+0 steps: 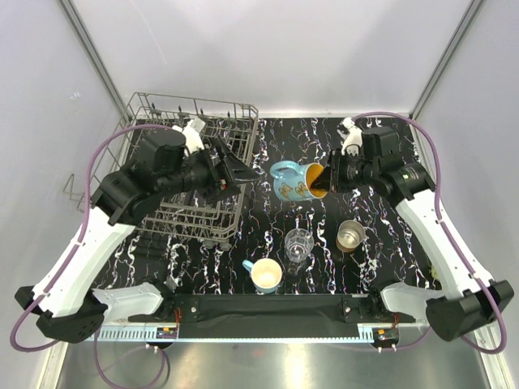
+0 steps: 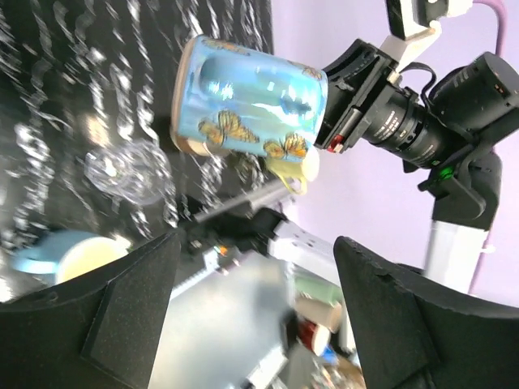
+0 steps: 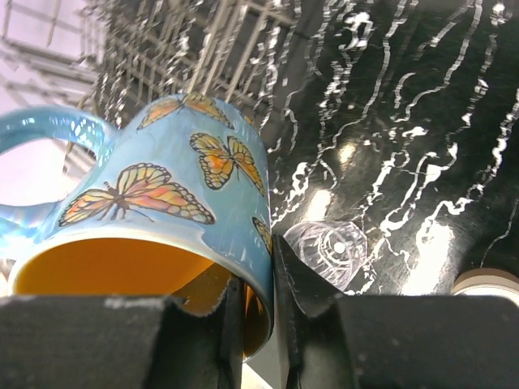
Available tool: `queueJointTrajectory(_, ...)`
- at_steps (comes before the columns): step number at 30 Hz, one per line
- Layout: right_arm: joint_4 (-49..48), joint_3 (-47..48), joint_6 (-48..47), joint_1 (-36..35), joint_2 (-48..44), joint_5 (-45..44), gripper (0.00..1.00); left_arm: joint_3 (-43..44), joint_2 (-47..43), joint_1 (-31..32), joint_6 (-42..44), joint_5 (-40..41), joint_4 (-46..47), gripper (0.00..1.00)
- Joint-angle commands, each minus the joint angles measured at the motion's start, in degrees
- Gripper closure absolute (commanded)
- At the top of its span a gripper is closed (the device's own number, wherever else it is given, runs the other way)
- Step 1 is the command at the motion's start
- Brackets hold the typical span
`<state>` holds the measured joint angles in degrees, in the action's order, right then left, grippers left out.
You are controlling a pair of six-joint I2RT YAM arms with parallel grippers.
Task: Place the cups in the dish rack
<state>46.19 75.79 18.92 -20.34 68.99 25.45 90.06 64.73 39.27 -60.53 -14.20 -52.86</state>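
Above the middle of the black, white-veined counter, between the two arms: glossy teal ceramic mug with an orange inside and a butterfly print, lying on its side and apparently off the surface. Right jaws are clamped on its rim, one of the fingers on the outer wall and the other inside the mouth. The mouth faces the right arm. The base faces the left arm. The loop handle sits on the side toward the large grey wire dish rack.

Left jaws are wide apart and empty at the rack's right edge. They are lined up on the mug's base but not touching it.

Judgement: the step reads as a hand-off to the left arm, or a carry toward the rack; I cannot tell which.
- If it is a hand-off, the left jaws should straddle the base end of the wall, clear of the handle, and clamp before the right jaws let go.
- The rim pinch is narrow and the glaze looks slick, so move slowly and avoid twisting.
- Stay high over the clear glass tumbler.

The tumbler, the shiny metal cup and the light-blue mug with a cream inside stand upright on the counter, not yet loaded. No cup is visible in the rack, though the left arm hides part of it.
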Motion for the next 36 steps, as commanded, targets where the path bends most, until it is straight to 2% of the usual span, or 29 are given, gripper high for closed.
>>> queueJointTrajectory(1,-6.6,-0.1,-2.5,-0.4,-4.6,7.1,1.00,-1.5,1.0,0.0,-6.1,-9.8,6.0,0.18)
queueJointTrajectory(4,-5.9,-0.2,-5.5,-0.4,-6.8,7.6,1.00,-5.1,-0.2,0.0,-10.2,-12.9,11.0,0.18)
queueJointTrajectory(7,-7.3,-2.6,-8.9,-0.4,-8.8,8.6,1.00,-6.6,-0.7,0.1,-11.4,-15.0,12.3,0.19)
queueJointTrajectory(11,-17.1,-9.8,-8.9,-0.4,-15.9,6.3,1.00,-9.9,-1.5,1.6,-14.4,-18.0,14.1,0.19)
queueJointTrajectory(15,-22.8,-13.1,-7.1,-0.4,-19.9,5.0,1.00,-13.8,-2.8,5.2,-20.1,-18.2,20.6,0.19)
queueJointTrajectory(23,-29.3,-14.8,-7.3,-0.4,-20.6,13.4,1.00,-19.7,-3.1,9.6,-32.3,-18.1,34.6,0.19)
queueJointTrajectory(28,-36.7,-20.5,-10.6,-0.4,-28.3,15.3,1.00,-22.0,-6.1,11.3,-39.3,-13.0,38.7,0.21)
queueJointTrajectory(31,-36.0,-20.3,-11.4,-0.4,-29.1,15.8,1.00,-24.4,-7.9,12.9,-45.2,-10.0,39.7,0.22)
queueJointTrajectory(36,-42.4,-23.1,-9.8,-0.4,-31.3,16.1,1.00,-25.5,-8.0,15.9,-48.4,-7.8,39.1,0.24)
